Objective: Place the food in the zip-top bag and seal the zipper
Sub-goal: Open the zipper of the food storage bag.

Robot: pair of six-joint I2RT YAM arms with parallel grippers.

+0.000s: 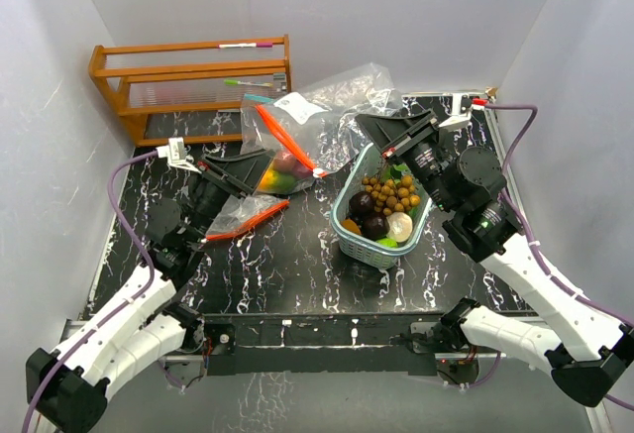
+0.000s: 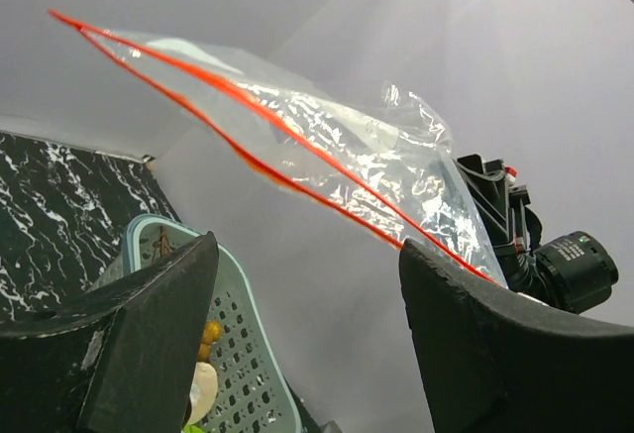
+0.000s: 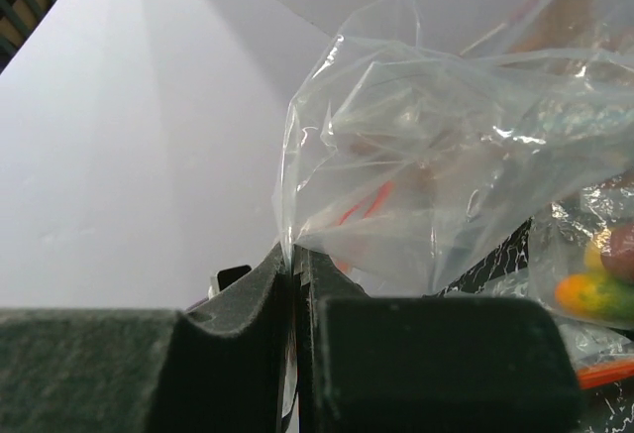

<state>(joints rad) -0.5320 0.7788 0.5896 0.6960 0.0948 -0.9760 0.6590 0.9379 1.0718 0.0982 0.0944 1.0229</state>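
Note:
The clear zip-top bag [image 1: 317, 116] with an orange-red zipper stands raised at the back centre. My right gripper [image 1: 369, 124] is shut on its film; the right wrist view shows the jaws [image 3: 295, 255] pinched on the bag [image 3: 446, 156]. Some food [image 1: 282, 170] lies in another zip-top bag on the table and also shows in the right wrist view [image 3: 604, 284]. More food [image 1: 384, 205] fills the teal basket [image 1: 349, 238]. My left gripper [image 1: 260, 167] is open and empty just left of the bag. In the left wrist view, the left gripper [image 2: 307, 255] is below the zipper [image 2: 297, 151].
A second zip-top bag [image 1: 243, 217] with food in it lies on the black marbled table beside the left arm. A wooden rack [image 1: 193, 81] stands at the back left. White walls enclose the table. The basket's wall [image 2: 248, 354] shows close by the left finger.

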